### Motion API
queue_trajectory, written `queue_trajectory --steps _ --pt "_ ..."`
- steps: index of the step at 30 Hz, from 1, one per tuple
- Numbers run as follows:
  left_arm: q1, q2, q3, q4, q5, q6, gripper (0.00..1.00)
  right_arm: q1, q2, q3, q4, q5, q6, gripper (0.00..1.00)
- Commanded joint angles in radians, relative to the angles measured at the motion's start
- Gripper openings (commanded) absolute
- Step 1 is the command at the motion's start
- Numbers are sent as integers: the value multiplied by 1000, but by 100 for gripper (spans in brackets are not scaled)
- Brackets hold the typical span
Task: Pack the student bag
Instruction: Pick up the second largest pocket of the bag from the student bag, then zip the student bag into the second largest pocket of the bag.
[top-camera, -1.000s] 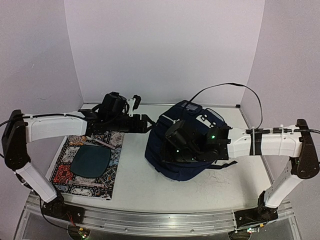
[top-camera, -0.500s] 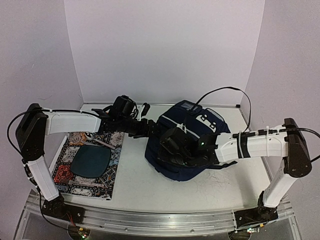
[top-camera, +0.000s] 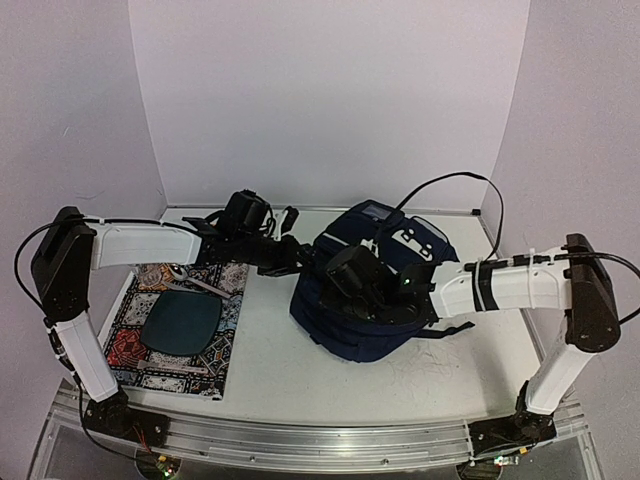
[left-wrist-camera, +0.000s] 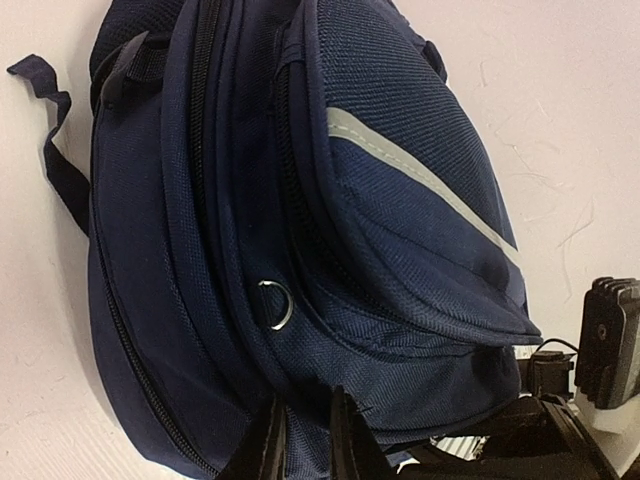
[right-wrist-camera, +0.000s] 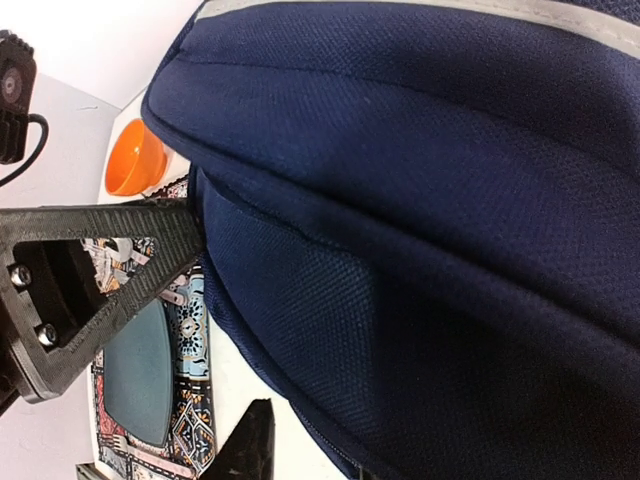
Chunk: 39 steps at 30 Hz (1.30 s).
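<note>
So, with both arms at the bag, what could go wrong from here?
The left fingers seem to pinch only a thin fold at the student bag's edge; it may slip out when pulled.
The right fingers stand open close beside them at the same side, so the two arms could bump.
If the bag is dragged left, it may push the patterned mat and the dark teal item on it.

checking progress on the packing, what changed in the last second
The left gripper reached right to the student bag and closed on a fold at its edge. The right gripper stayed at about the same place on the bag. The bag and the patterned mat stayed put.
</note>
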Motion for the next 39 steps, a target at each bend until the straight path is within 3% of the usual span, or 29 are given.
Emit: queue_trajectory --steps 1,5,11,21,32,39 --pt "-17 -42 -12 59 79 -16 12 -21 16 -10 41 42 1 26" --pt "-21 -56 -21 74 86 -30 7 -26 24 -28 51 48 22 19" --pt "-21 -58 -26 83 51 -31 0 -27 7 -58 66 7 -5 0" --pt "9 -33 -21 72 -83 3 0 -27 -188 -266 48 -116 -47 0" --pt "92 46 53 -2 -169 100 0 -54 -451 -432 -163 -152 -182 0" --pt "104 92 140 -39 -130 126 0 -97 -478 -416 -350 -145 -287 0"
